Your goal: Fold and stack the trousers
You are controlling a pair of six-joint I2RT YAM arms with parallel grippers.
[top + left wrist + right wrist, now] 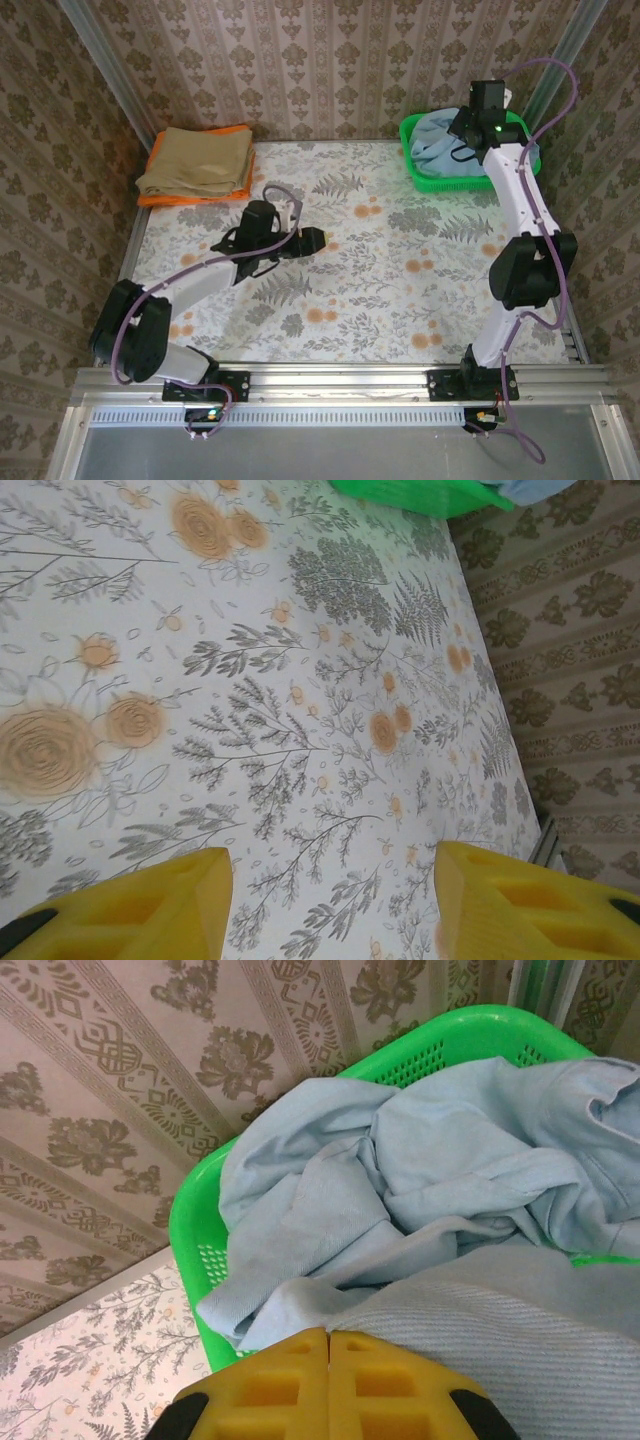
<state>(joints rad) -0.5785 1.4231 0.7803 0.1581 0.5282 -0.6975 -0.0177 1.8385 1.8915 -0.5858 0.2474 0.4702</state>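
The trousers (420, 1180) lie bunched in a green basket (415, 178) at the far right corner of the table (380, 280). They form a loose heap of light blue fabric, thin and soft, with deep rounded folds and one flap lying inside the basket's near rim. A second fold, closest to the right wrist camera, shows a fine diagonal weave.

The right end effector (327, 1338) hangs directly above the basket, tips pointing down at the heap. Its two yellow fingers (290, 1385) are pressed together along a straight seam. The blue fabric lies just beyond the tips and beside them. Whether the tips touch the cloth cannot be told.

The left end effector (330, 855) is well apart from the trousers, over the left centre of the table. Its yellow fingers are spread wide with bare tablecloth between them.

The basket is moulded plastic, rectangular with rounded corners and perforated walls. The table cover is smooth and pale, printed with grey ferns and orange flowers. At the far left corner, tan trousers (195, 160) lie folded flat on an orange cloth (190, 199). Patterned wallpaper encloses the table on three sides.
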